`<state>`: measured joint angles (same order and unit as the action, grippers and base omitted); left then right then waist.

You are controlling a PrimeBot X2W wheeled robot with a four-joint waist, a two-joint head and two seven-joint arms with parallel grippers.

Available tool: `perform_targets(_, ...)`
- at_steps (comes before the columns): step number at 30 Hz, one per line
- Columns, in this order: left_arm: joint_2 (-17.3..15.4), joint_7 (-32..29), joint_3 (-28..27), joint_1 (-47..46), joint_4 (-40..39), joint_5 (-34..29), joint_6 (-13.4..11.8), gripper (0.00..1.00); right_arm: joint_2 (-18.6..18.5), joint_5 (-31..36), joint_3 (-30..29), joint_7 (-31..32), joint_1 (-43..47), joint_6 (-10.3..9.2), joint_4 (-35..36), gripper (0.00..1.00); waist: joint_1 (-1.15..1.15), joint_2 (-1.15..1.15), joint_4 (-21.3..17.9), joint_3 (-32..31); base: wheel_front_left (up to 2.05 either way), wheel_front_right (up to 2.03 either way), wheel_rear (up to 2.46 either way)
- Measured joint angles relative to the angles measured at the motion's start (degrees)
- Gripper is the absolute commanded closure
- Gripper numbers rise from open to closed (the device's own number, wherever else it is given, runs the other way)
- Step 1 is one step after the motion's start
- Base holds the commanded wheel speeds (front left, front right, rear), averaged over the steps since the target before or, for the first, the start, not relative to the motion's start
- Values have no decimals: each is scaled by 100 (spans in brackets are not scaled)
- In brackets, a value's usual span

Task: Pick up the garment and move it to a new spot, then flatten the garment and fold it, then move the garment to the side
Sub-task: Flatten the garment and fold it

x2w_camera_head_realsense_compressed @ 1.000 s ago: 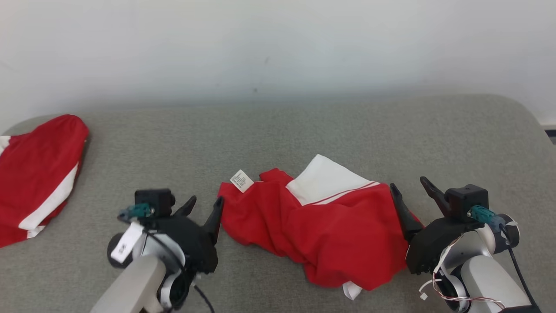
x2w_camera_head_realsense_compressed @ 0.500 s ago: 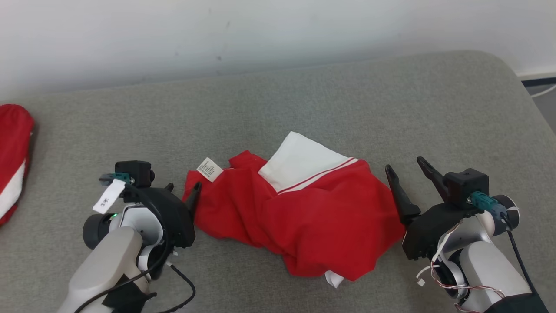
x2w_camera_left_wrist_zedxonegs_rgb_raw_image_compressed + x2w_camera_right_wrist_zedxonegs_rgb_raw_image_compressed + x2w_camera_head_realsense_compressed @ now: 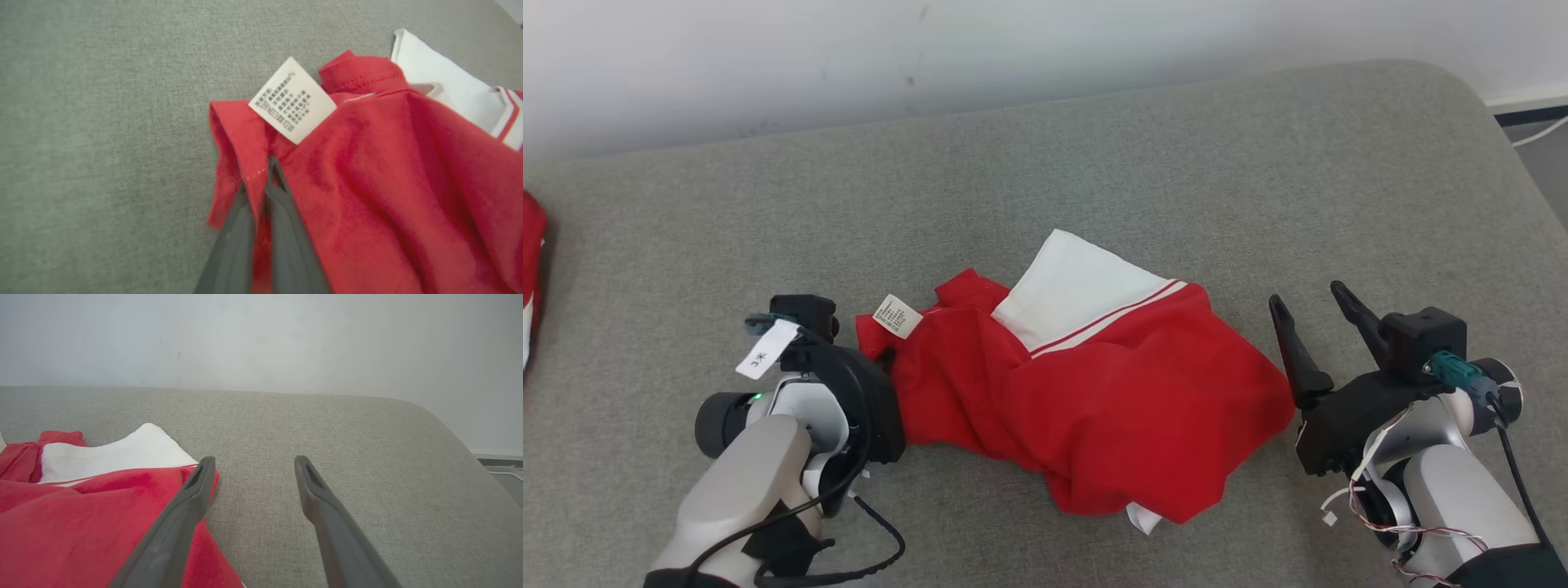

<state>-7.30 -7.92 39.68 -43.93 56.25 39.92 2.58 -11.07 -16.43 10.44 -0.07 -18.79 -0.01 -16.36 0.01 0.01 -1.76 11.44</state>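
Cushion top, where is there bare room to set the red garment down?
Free: the wide strip between the garment and the wall, and the patch between the left gripper and the red cloth at the left edge. Crowded: front middle, garment reaching nearly to the right gripper.

The left gripper point(image 3: 261, 179), a second ago spread open just short of the garment point(image 3: 1094, 408) near its care label point(image 3: 292, 100), has pushed in and clamped — pinching the red hem point(image 3: 241, 134) just below that label — while the head camera swung rightward.
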Motion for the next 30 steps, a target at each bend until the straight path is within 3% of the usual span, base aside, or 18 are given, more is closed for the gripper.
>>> perform_targets(8,89,201,210,-118,196,-276,42,100,-11,0,3,-44,6,0,-105,0,-1,0,200,-74,0,0,0)
perform_targets(9,116,237,218,-121,225,-277,42,65,-2,0,18,-44,2,0,-130,0,0,0,228,-87,0,0,0)
perform_targets(10,133,252,242,-120,247,-291,42,0,11,0,36,-44,2,0,-137,0,-1,0,253,-102,0,0,0)
perform_targets(20,202,517,414,-125,374,-489,-3,0,56,0,96,-70,-1,2,-205,0,-1,0,381,-200,0,0,0)
perform_targets(21,204,552,427,-126,390,-510,-3,2,56,0,98,-75,-1,2,-213,0,-1,0,386,-205,0,0,0)
perform_targets(22,207,553,453,-127,410,-555,-3,10,56,0,98,-78,-1,2,-218,0,-1,0,389,-209,0,0,0)
perform_targets(25,227,651,502,-128,448,-612,-13,8,58,0,101,-82,-1,3,-240,0,-1,0,393,-215,0,0,0)
perform_targets(27,244,673,524,-129,465,-622,-48,12,58,-1,99,-94,-1,3,-244,0,0,0,395,-216,0,0,0)
perform_targets(30,277,755,572,-138,483,-670,-54,60,53,-1,91,-98,10,2,-249,0,-1,0,403,-199,0,0,0)
